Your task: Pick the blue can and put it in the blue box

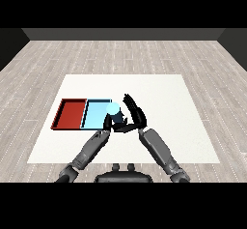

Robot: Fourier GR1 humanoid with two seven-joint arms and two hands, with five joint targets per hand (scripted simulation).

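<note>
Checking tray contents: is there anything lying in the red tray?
No. The flat red tray shows only its bare floor, while the round light blue can sits at the right edge of the light blue tray.

both forearms angled inward, right hand with outstretched fingers, left hand round the can

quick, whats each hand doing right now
Left hand: fingers wrapped round the can's lower part.
Right hand: open, just right of the blue can.

A bare test room: one white worktop on a grey plank floor, dark walls behind.
</note>
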